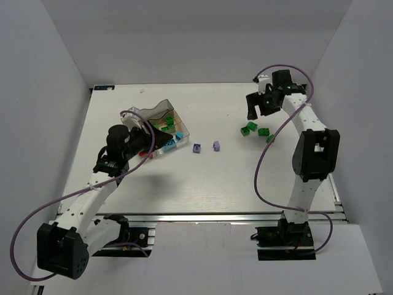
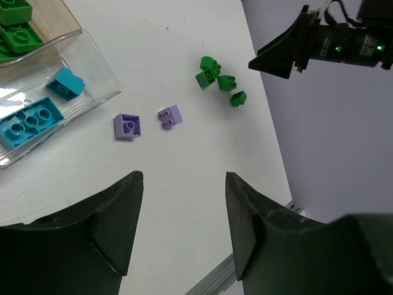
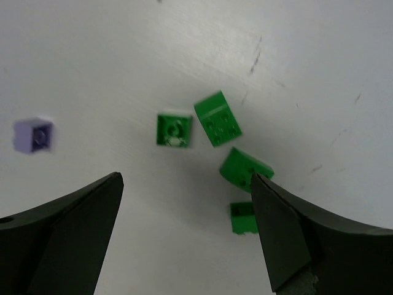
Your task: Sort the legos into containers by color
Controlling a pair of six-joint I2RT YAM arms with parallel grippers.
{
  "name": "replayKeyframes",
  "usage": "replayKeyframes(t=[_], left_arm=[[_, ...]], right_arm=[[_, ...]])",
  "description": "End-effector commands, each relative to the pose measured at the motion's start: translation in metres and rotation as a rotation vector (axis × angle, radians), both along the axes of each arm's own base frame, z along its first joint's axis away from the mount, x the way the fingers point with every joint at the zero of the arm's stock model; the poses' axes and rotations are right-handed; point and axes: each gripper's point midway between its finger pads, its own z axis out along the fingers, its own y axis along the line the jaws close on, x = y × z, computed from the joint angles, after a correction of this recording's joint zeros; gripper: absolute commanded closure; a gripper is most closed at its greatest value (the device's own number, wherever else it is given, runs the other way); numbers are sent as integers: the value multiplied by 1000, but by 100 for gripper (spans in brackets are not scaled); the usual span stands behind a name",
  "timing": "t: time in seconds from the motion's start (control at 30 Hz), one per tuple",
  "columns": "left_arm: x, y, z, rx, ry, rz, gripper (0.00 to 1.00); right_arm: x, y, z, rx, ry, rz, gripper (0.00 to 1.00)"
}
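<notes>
The clear box (image 1: 155, 114) stands left of centre; in its compartments lie green (image 1: 169, 121), cyan (image 1: 178, 135) and red (image 1: 149, 154) legos. My left gripper (image 1: 150, 145) hovers at the box's near side, open and holding nothing. In the left wrist view, cyan legos (image 2: 31, 121) lie behind the clear wall (image 2: 92, 61), and two pale purple legos (image 2: 127, 126) (image 2: 169, 117) sit on the table beyond the open gripper (image 2: 184, 175). My right gripper (image 3: 187, 178) hangs open and empty above several loose green legos (image 3: 217, 118) at the back right (image 1: 249, 129).
The table's right edge (image 2: 270, 141) runs well to the right of the green legos. An aluminium rail (image 1: 215, 216) borders the near edge. Grey walls enclose the table on the left, back and right.
</notes>
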Motion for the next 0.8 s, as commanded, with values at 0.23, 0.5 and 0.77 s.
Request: replayKeyframes(t=[0.23,0.5,0.77], left_arm=[[-5,-6,9,-84,-34,-15,34],[-2,-5,6,-85,-21,4,34],[1,-5,1,-91,-1,12,33]], right_arm=[[-27,-59,-53,-277,55,490,22],[-2,-51,-72,-310,-59,716,29],[7,-55,-104,-350,-37,791,26]])
